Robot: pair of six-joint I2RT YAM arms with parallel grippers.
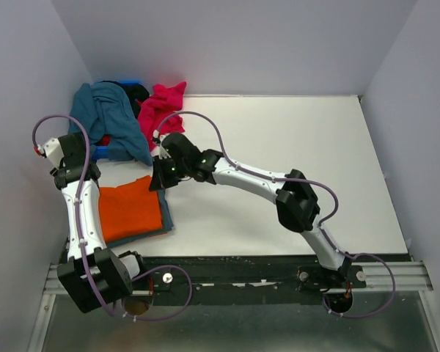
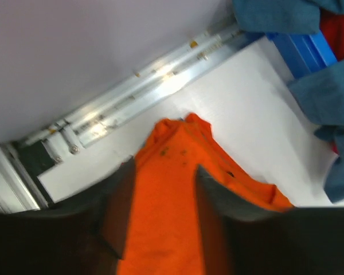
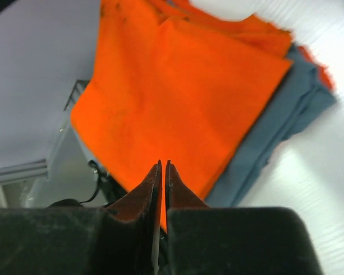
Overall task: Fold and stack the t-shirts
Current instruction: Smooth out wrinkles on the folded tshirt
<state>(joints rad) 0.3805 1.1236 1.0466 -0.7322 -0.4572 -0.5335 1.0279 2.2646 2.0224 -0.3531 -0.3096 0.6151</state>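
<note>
On the white counter (image 1: 293, 147), teal t-shirts (image 1: 110, 117) lie heaped at the far left beside a magenta-pink one (image 1: 161, 103). Nearer, a folded orange t-shirt (image 1: 128, 209) rests on a slate blue-grey t-shirt (image 3: 275, 120). Above the orange cloth, the left pincer (image 2: 160, 212) is about half open and the right pincer (image 3: 162, 177) is clenched, empty.

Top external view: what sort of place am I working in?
Probably a lab test cell: a white table boxed in by plain grey walls, an aluminium mounting rail along its near edge, and shirts heaped on a blue bin.
</note>
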